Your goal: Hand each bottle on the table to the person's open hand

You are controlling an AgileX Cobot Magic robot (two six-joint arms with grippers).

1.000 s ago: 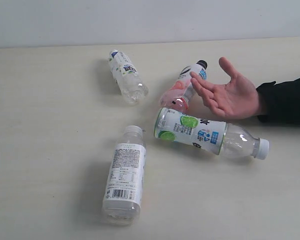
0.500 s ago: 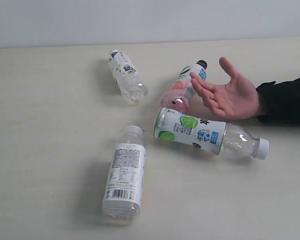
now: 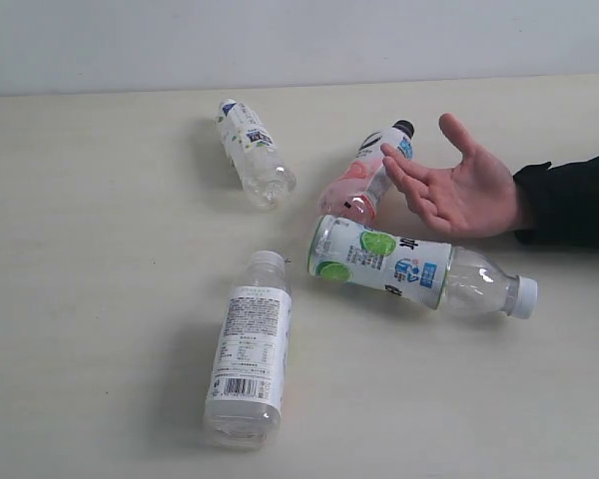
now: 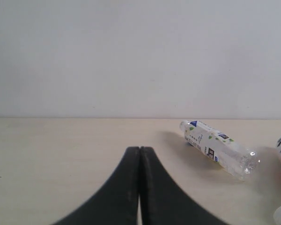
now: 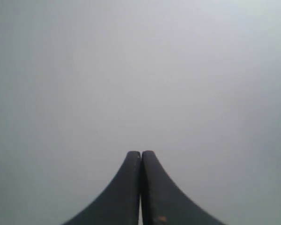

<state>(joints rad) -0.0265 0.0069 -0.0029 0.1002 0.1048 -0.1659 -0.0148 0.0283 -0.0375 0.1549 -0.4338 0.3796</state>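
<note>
While the left hand (image 4: pixel 140 150) and right hand (image 5: pixel 141 153) sit pinched closed on nothing, the lying white-label bottle (image 3: pixel 248 349) looks light, slick and crushable, best gripped mid-label.

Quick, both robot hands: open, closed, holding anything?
Left hand: closed, holding nothing.
Right hand: closed, holding nothing.

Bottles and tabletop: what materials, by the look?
White-label bottle, lime bottle, pink bottle, small bottle: probably thin clear plastic with a glossy finish, going by the see-through walls, bright glints and printed film labels. Table: matte pale cream with faint grain. It could be wood or laminate; the pictures don't settle which.
</note>
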